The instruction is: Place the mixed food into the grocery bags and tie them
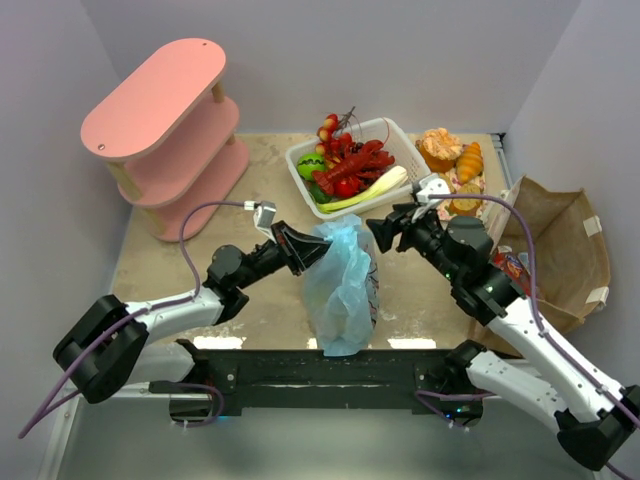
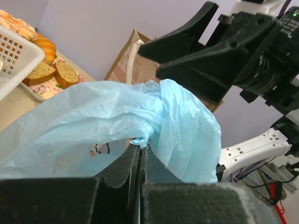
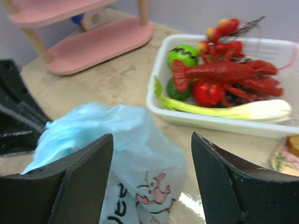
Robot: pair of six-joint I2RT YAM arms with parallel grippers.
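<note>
At frame centre, the blue bag (image 1: 342, 290) was pinched at its top in the left gripper (image 1: 316, 252); the right gripper (image 1: 378, 234) was spread just beside it. The loose rim was judged best gripped squarely before tying.

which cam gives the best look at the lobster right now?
Right wrist. The lobster fills a good part of that view, lying on top of the other food in the basket, unobstructed though slightly soft. The top view shows it whole but small. The left wrist view catches only a corner of the basket, no lobster.
</note>
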